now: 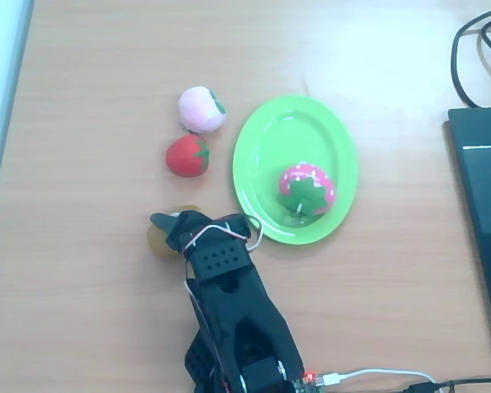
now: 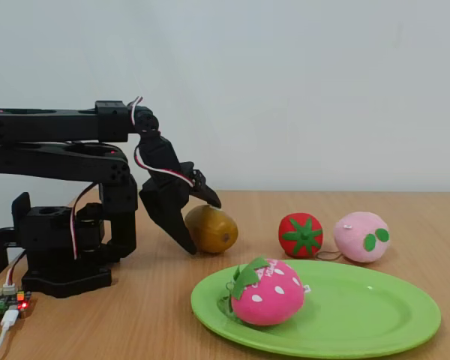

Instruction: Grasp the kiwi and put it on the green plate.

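Your gripper (image 2: 196,225) spread around kiwi (image 2: 212,229) on worktop (image 2: 135,315), not clenched, green plate (image 2: 375,319) nearby holds strawberry (image 2: 268,292)

The kiwi (image 2: 211,229) is olive-brown with a yellowish sheen. The green plate (image 2: 375,315) is bright lime. The strawberry (image 2: 268,292) is pink with white dots and green leaves. The tomato (image 2: 301,235) is red with a green star-shaped top; the peach (image 2: 361,236) is pale pink, seemingly with two green leaves. The gripper (image 2: 199,225) is black, and the tabletop (image 1: 90,311) is light wood-grain.

Arm folded low, gripper (image 2: 193,217) angled down, jaws apart.
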You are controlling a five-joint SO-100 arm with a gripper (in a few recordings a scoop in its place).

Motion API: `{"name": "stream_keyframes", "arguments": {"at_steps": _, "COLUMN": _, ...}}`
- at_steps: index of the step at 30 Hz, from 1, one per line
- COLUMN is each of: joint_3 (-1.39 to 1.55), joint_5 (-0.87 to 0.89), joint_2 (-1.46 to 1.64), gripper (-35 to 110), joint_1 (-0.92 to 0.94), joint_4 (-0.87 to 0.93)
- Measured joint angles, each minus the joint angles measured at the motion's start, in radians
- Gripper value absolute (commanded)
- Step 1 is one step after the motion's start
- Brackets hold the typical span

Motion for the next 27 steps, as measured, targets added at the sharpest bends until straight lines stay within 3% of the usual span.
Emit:
{"name": "stream_keyframes", "arguments": {"at_steps": 7, "joint_3": 0.020, "joint_5": 0.005, "joint_2": -0.002, "gripper": 30, "joint_1": -0.002, "joint_4": -0.025}}
{"name": "stream_keyframes", "arguments": {"at_steps": 27, "joint_3": 0.020, "joint_5": 0.014, "joint_2": 0.028, "gripper": 43, "joint_1": 0.025, "joint_4": -0.049}}
